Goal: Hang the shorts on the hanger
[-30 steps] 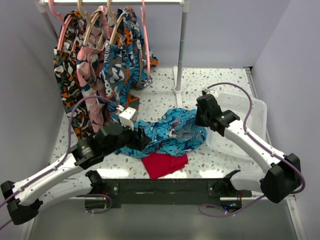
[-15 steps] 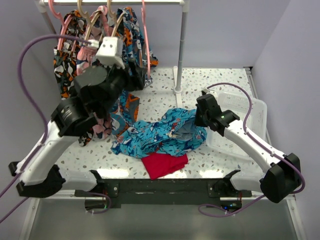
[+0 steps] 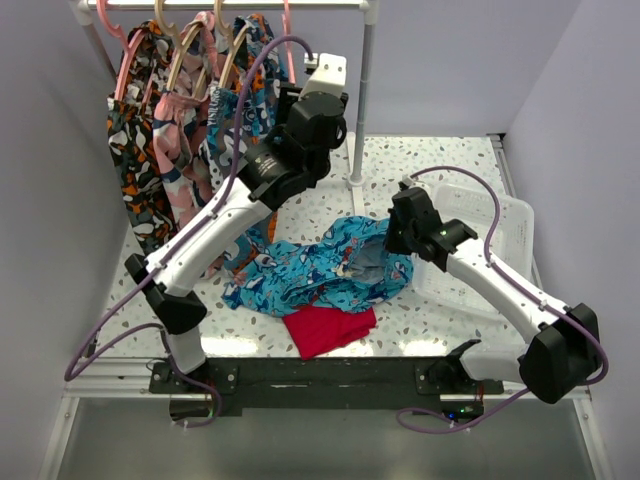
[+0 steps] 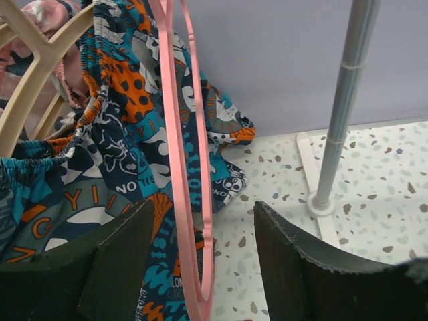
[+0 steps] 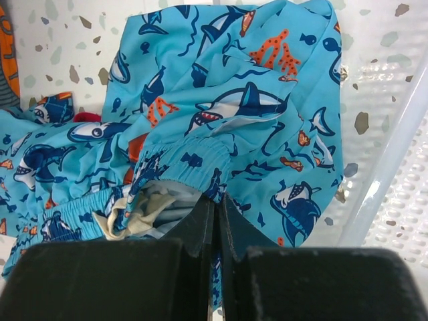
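Two wrist cams: L gripper [image 4: 204,217] open astride hanger [image 4: 173,134]; R gripper [image 5: 218,207] clamps shorts [image 5: 227,107].

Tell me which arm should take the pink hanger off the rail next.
Left, I'd say. The left claw is open and straddles the hanger at the rail, one finger each side. The right claw is shut on the shorts down on the table.
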